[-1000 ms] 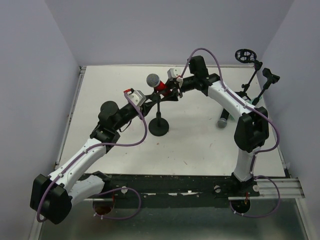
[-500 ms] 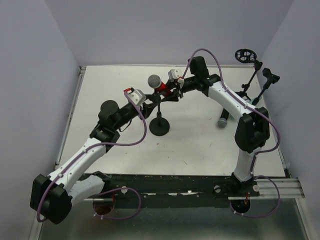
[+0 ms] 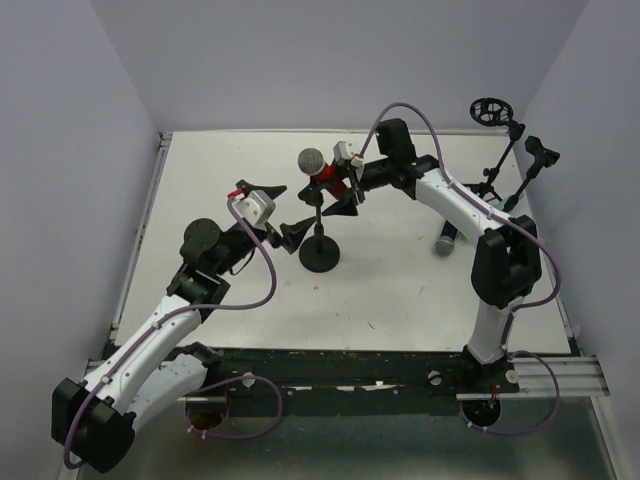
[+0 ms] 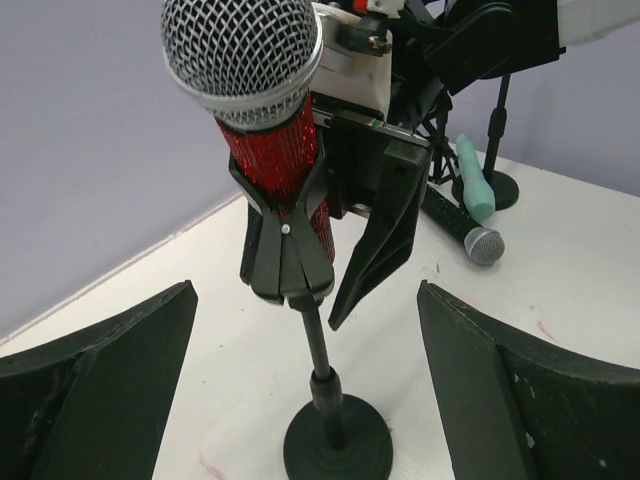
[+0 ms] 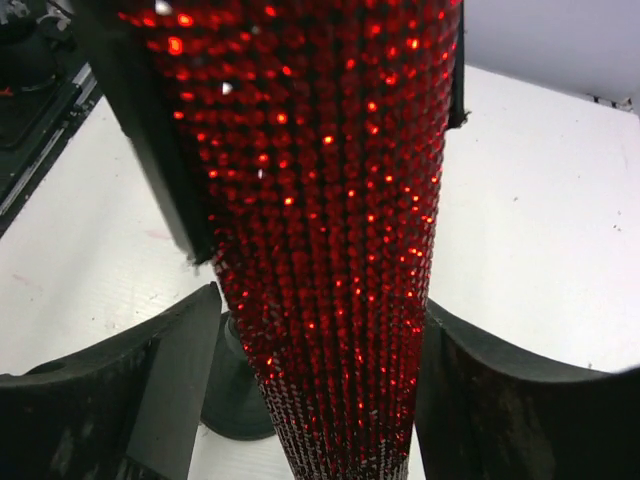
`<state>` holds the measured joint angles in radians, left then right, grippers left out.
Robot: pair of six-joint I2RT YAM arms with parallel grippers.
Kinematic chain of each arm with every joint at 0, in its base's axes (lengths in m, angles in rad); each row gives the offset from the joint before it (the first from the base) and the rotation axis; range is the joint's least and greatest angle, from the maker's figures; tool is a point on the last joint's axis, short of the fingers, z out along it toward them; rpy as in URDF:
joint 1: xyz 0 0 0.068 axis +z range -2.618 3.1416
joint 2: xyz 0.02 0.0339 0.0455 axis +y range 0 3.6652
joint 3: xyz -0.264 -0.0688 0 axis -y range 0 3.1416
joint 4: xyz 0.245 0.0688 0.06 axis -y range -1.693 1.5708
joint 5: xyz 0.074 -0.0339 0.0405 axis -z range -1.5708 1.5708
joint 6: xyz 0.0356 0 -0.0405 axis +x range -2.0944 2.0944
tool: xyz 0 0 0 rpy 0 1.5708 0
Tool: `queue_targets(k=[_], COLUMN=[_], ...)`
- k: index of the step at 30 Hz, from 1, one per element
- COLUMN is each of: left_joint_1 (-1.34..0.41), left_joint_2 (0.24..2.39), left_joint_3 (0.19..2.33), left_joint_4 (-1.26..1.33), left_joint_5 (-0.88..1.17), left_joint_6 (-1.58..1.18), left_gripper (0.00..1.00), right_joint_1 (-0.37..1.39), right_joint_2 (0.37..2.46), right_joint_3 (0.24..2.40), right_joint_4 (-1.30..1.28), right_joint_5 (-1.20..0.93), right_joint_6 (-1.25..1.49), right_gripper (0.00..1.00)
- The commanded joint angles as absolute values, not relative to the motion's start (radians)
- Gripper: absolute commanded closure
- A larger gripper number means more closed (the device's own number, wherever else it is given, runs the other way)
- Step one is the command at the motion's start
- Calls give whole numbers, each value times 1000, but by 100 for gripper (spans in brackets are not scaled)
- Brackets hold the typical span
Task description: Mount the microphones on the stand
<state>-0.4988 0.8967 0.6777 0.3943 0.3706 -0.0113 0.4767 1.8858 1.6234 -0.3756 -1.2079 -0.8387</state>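
Right gripper (image 5: 320,310) astride red microphone (image 4: 275,150), which sits tilted in the clip (image 4: 285,260) of the stand (image 4: 335,450); clamped or loose, cannot tell. Left gripper (image 4: 305,290) wide open, apart from stand.
First mic seated; next, let go, then fetch black microphone (image 4: 465,232) and mint-green microphone (image 4: 475,185), lying together by far stand (image 4: 497,120). Pair clear only from left wrist.

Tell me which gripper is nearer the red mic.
Right. The right gripper straddles the red mic, a finger on each side. The left gripper is open, apart from it, near-left of the stand.
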Motion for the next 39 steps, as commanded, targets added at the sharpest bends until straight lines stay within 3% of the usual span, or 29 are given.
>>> queue_targets(k=[1,10,21,27,31,39], left_joint_1=[-499,-499,-499,-499,-502,-511], left_joint_2=[790,652,814,952,1041,1224], left_joint_3=[586,266,250,316,333,393], left_joint_4=[397,693,830,868,940,1072], left_joint_5=[301,213,186,296,348,350], left_joint_6=[-40,-239,-322,-272,-206,-78], left_gripper=[2,2,2,1,2,13], right_joint_1=[486,448,364,328,305,226], right_joint_2=[1853,1780,1594,1413,1309,1235], right_joint_3=[1597,1523,1329,1163,1068,864], right_joint_4=[-284,-147,-106,-109,-123,-62], right_joint_5=[-1134,-1083,-1011,-950,-1066,-1077], right_joint_6=[-678,-488,-440,-315,-225,-292], right_gripper=[18,0,0,0,0,0])
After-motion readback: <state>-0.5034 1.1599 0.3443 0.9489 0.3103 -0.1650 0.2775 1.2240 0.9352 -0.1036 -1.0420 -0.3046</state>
